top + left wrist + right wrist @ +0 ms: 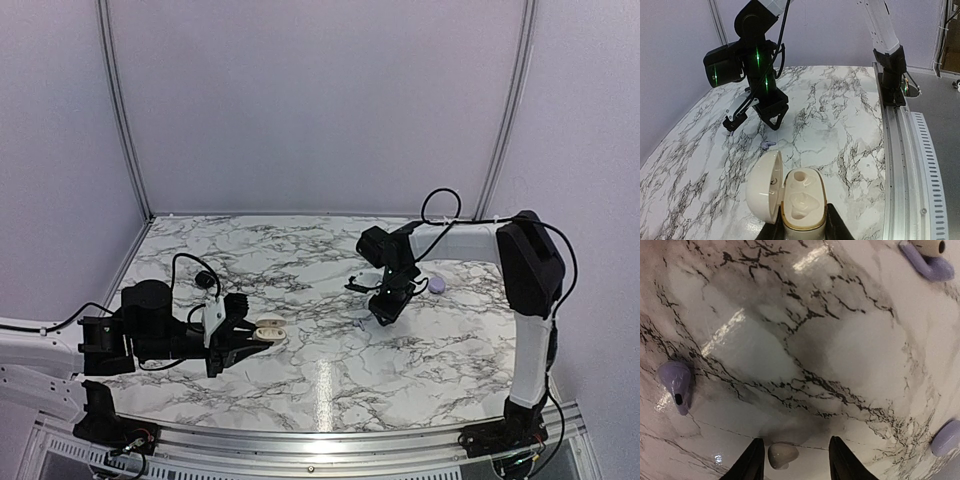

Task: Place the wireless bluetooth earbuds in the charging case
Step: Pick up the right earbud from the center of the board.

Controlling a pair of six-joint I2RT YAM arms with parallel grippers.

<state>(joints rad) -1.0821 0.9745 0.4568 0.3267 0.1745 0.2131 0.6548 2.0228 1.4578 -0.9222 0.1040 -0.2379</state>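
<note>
My left gripper (801,227) is shut on the base of a cream charging case (801,197). The case stands open, its lid (762,187) swung to the left, and both moulded wells are bare. In the top view the case (270,331) is at the left of the marble table. My right gripper (796,440) hangs low over the table with its jaws apart. A cream earbud (782,455) lies between them, close to the left finger (752,462) and apart from the right one. In the top view my right gripper (385,312) is right of centre.
A lilac earbud (676,382) lies to the left of my right gripper and another with a pale tip (930,262) at the far right. A lilac rounded piece (946,437) sits at the right edge. A lilac case (437,285) rests beside the right arm. A metal rail (900,165) borders the table.
</note>
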